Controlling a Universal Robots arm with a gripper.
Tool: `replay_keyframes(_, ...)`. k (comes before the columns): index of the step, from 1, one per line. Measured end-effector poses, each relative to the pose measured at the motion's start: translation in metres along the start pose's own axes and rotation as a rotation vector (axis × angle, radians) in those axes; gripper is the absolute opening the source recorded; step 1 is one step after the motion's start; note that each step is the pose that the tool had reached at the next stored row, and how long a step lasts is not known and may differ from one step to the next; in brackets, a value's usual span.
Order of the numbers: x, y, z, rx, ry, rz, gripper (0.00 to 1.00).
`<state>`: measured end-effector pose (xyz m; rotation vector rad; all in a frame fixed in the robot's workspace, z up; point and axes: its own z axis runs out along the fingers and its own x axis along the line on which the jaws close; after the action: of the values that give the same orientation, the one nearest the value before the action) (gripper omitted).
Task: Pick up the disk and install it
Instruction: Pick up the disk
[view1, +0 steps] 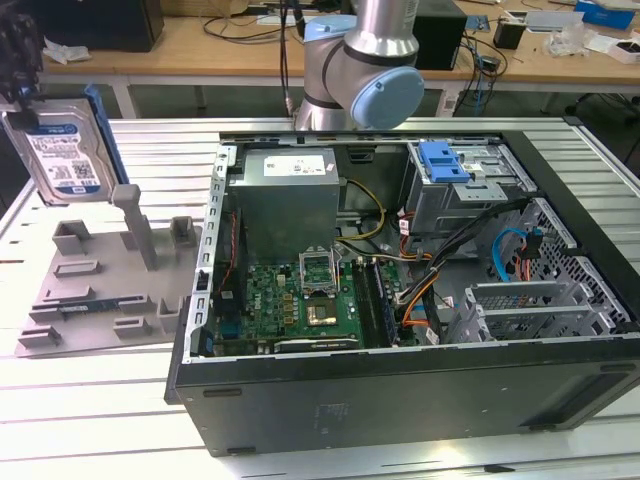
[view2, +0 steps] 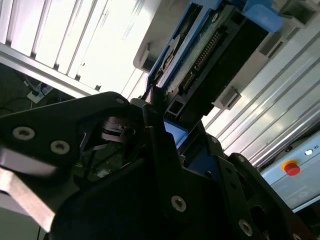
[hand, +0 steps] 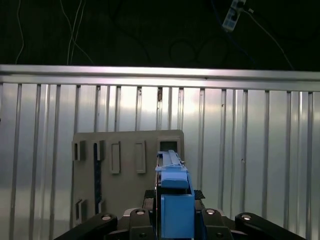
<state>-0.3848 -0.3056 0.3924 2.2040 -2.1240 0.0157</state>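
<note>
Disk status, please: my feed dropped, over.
Hand shut on disk. Disk on edge above gray tray, outside the case. Cables run beside drive cage.

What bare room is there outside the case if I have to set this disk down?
Bare slatted table runs along the exterior view's near edge, before the grey fixture tray and the case. Crowded spots are the tray's posts and the cables beside the drive cage. The tool holds the disk above the tray.
</note>
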Motion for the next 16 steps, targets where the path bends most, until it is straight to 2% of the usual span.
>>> replay_keyframes(9, 0.0019, -0.0041, -0.0271, -0.0061, 0.004, 0.008, 0.37)
replay_keyframes(16, 0.0028, -0.0064, -0.0384, -0.0094, 0.0047, 0.013, 0.37)
